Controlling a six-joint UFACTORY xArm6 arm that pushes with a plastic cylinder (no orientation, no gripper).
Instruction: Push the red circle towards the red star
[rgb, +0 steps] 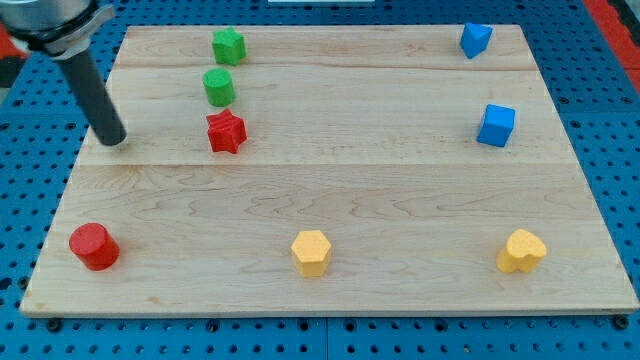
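The red circle (94, 246) is a short red cylinder near the board's bottom left corner. The red star (227, 131) sits in the upper left part of the board, up and to the right of the circle. My tip (112, 139) rests on the board at the left side, well above the red circle and to the left of the red star, touching neither.
A green circle (219, 87) and a green star (228, 46) stand just above the red star. Two blue blocks (475, 39) (496, 125) are at the right top. A yellow hexagon (311, 252) and a yellow heart (522, 250) lie along the bottom. The wooden board (380, 200) lies on a blue pegboard.
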